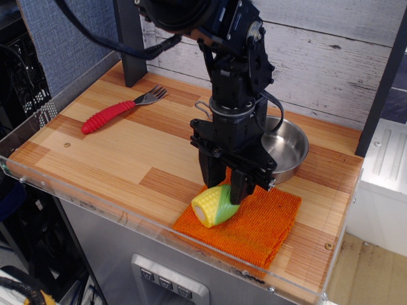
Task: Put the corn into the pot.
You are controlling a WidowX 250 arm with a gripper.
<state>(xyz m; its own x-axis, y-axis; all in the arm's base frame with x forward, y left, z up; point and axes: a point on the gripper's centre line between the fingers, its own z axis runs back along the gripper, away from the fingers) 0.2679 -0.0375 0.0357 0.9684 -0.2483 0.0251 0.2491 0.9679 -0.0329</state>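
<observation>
The corn (213,205) lies on an orange cloth (257,223) near the table's front edge, yellow end toward the front left, green husk end under my gripper. My gripper (224,190) points down from above, and its two black fingers are closed on the husk end. The corn still rests on the cloth. The pot (289,147) is a shiny steel pan just behind and to the right of the gripper. It is empty where visible, and the arm hides its left part. Its wire handle (201,107) sticks out behind the arm.
A fork with a red handle (107,116) lies at the back left of the wooden table (114,155). A dark post (130,44) stands at the back. A clear plastic rim (95,203) runs along the front edge. A plank wall is behind.
</observation>
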